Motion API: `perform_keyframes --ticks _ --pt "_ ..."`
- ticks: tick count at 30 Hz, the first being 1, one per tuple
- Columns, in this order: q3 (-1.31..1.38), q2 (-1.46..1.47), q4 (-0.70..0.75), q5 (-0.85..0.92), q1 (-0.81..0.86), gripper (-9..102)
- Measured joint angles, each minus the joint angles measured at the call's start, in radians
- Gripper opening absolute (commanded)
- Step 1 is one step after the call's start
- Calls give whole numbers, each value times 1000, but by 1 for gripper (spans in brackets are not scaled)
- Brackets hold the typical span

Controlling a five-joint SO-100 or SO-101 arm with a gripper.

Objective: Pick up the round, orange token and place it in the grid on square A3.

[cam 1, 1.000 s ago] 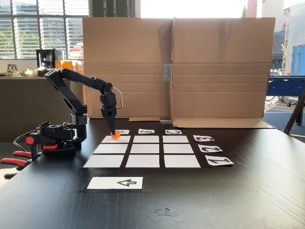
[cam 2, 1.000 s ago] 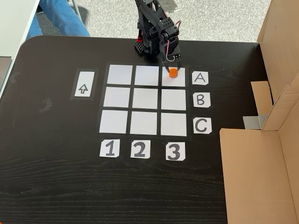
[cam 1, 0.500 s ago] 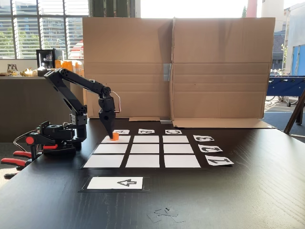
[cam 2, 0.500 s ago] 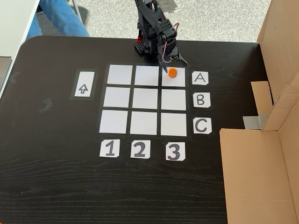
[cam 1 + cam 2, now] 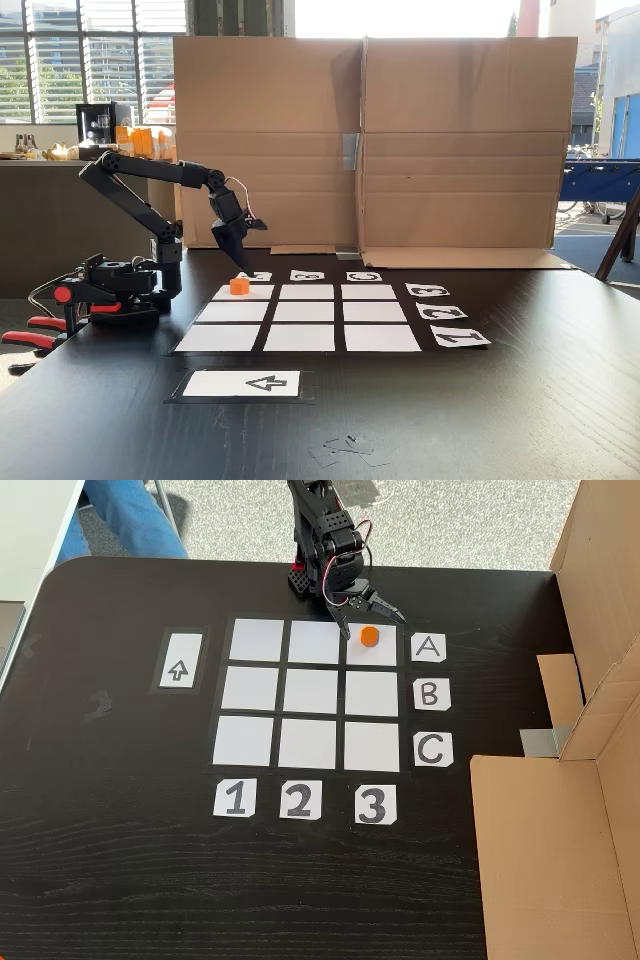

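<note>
Fixed views: the token (image 5: pixel 369 636) is seen resting in the grid (image 5: pixel 309 693) corner square (image 5: pixel 380 652) beside the A card (image 5: pixel 428 648); jaws (image 5: pixel 373 622) spread wide, empty, raised clear. Placement is judged complete.

Cardboard screen (image 5: pixel 370 140), bright windows (image 5: pixel 90 60) — black table (image 5: pixel 520 400)
</note>
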State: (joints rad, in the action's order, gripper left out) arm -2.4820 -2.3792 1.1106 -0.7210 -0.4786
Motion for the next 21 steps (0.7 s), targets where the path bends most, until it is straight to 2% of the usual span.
perform_keyframes --ticks 5,7,9,12,17,21 --pt "133 -91 20 -63 199 66" --pt "199 -103 -12 -121 287 61" --pt "267 -120 -55 -186 396 51" --pt "298 -164 -195 -307 586 39" --pt "242 -337 -403 -485 965 -1" --pt "167 -442 -448 -595 1275 -1"
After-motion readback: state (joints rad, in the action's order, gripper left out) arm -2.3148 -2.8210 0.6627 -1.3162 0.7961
